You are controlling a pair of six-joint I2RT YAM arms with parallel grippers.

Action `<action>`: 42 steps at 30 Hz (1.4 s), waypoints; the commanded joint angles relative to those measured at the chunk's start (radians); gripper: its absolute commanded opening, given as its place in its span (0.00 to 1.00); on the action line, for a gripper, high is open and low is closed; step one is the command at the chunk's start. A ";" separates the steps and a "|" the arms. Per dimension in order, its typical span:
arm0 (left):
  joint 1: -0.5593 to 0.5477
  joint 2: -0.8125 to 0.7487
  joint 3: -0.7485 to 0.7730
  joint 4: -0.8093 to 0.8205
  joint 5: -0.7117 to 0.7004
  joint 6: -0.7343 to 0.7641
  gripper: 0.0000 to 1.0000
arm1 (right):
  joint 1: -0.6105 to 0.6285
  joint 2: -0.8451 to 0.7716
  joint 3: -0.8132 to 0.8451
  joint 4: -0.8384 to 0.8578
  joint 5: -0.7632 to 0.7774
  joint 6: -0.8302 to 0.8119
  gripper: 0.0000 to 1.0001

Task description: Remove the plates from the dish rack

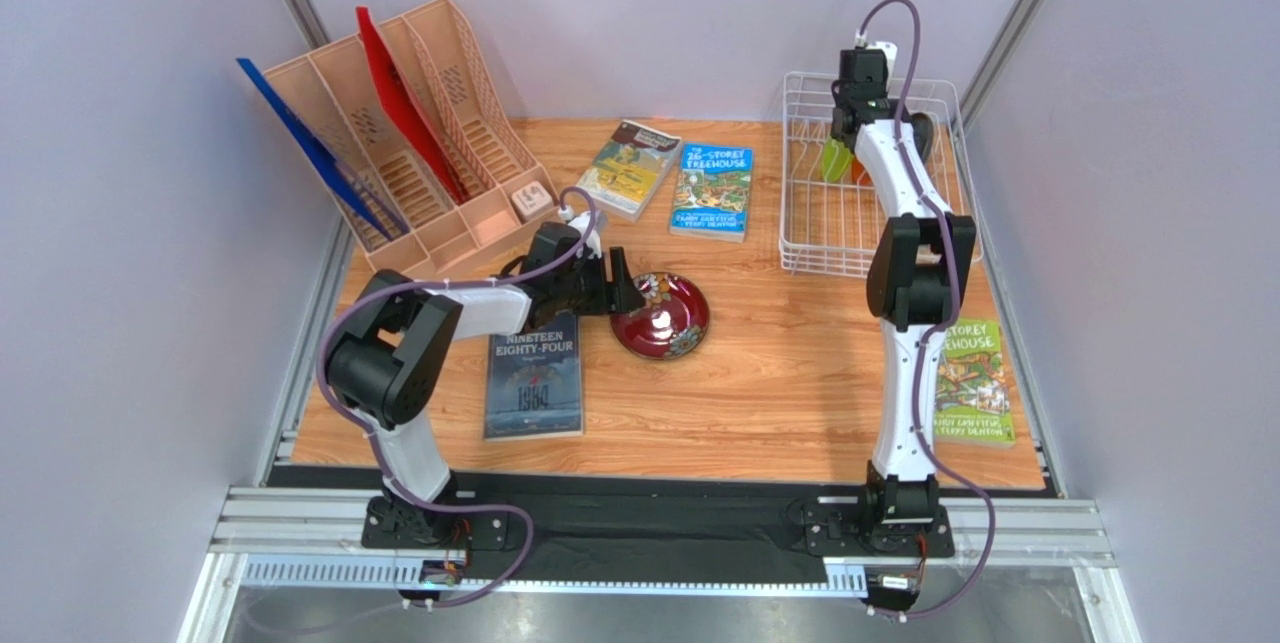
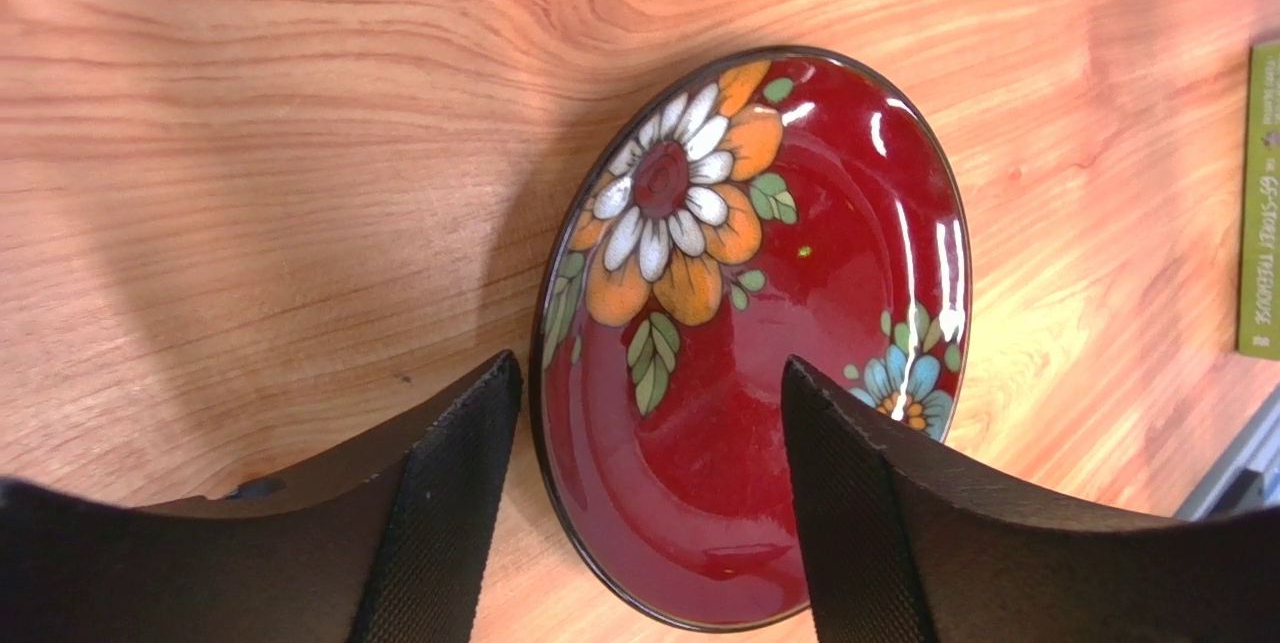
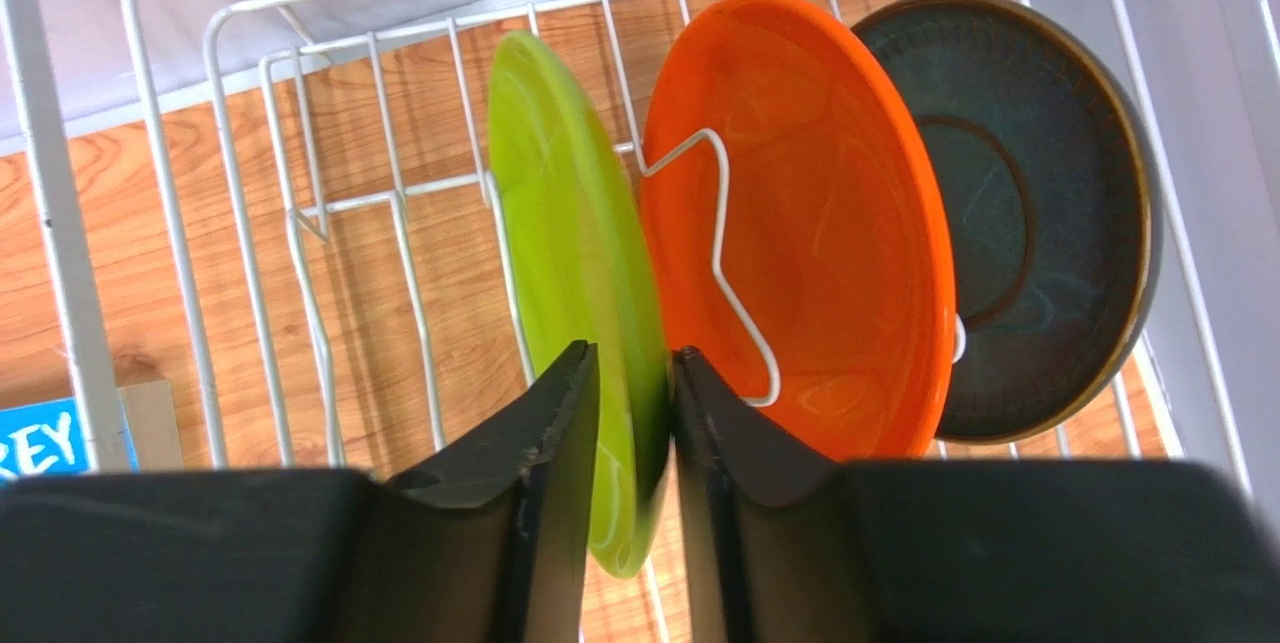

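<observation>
The dark red floral plate (image 2: 751,313) lies flat on the wooden table, also in the top view (image 1: 666,318). My left gripper (image 2: 649,418) is open, its jaws on either side of the plate's near rim, one outside it and one over the inside. The white wire dish rack (image 1: 819,246) stands at the back right. In it the lime green plate (image 3: 564,193), the orange plate (image 3: 819,238) and the dark grey-teal plate (image 3: 1044,208) stand upright between tines (image 3: 718,208). My right gripper (image 3: 634,381) is shut on the lime green plate's upper edge.
A peach file organizer (image 1: 413,118) holding a blue and a red folder stands at the back left. Two books (image 1: 711,190) lie at the back middle. A dark book (image 1: 535,381) lies under my left arm, and a green book (image 1: 972,381) at the right front.
</observation>
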 commanded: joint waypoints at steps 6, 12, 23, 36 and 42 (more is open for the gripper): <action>0.000 -0.122 -0.029 -0.189 -0.209 0.094 1.00 | 0.040 -0.006 0.015 0.061 0.091 -0.098 0.00; -0.014 -0.299 0.014 -0.324 -0.327 0.167 1.00 | 0.120 -0.133 -0.144 0.280 0.375 -0.271 0.00; -0.017 -0.385 0.054 -0.352 -0.260 0.203 1.00 | 0.211 -0.395 -0.314 0.420 0.671 -0.382 0.00; -0.017 -0.295 0.071 -0.006 0.174 0.004 1.00 | 0.257 -1.061 -0.963 0.136 -0.212 0.197 0.00; -0.031 -0.219 0.075 0.236 0.323 -0.158 1.00 | 0.258 -1.201 -1.198 0.326 -0.515 0.364 0.00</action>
